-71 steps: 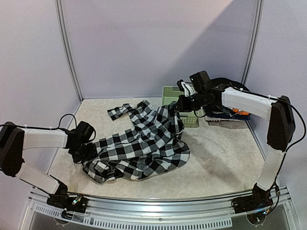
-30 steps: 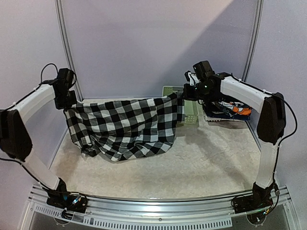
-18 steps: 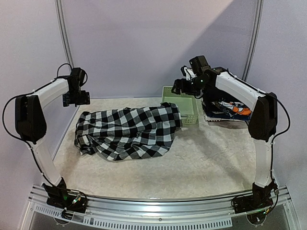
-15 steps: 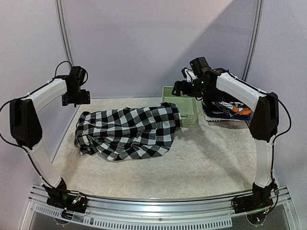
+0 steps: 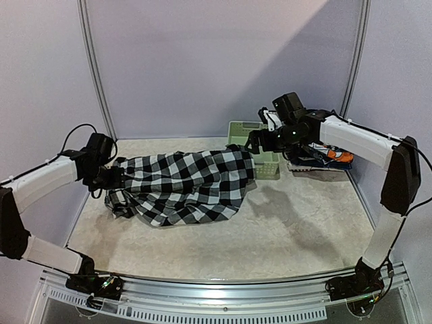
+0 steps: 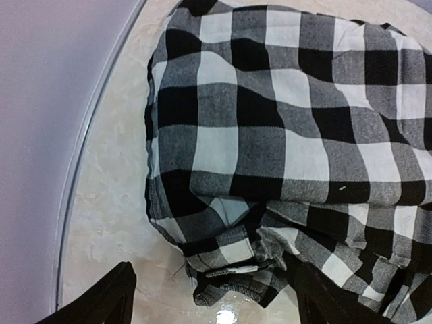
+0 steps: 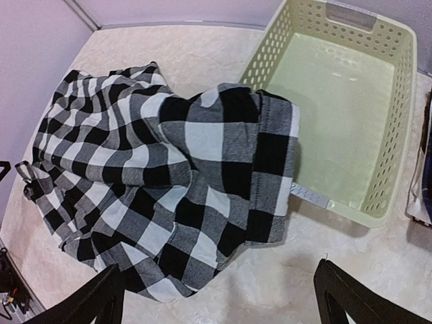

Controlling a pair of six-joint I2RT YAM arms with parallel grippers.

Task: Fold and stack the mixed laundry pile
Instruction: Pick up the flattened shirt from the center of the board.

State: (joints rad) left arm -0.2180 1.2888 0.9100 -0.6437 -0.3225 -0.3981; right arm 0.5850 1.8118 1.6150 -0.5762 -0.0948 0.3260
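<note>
Pale mottled table [image 5: 297, 223] is filling the lower half of the top view. Black-and-white checked shirt [image 5: 185, 182] is lying crumpled across the table's left-centre, running from the left wall toward the middle. Its right edge is overlapping the left wall of the pale green slotted basket [image 7: 398, 128], which is sitting at upper centre-right. Folded orange-blue-white printed pieces [image 5: 332, 156] are sitting just right of the basket, partly hidden by the right arm. Left gripper [image 5: 113, 177] is hanging at the shirt's left end; in the wrist view its fingers [image 6: 101, 300] are standing spread wide, with the shirt's hem lying between them ungripped. Right gripper [image 5: 256, 140] is hovering over the shirt's right end beside the basket, fingers [image 7: 94, 297] spread wide and holding nothing.
</note>
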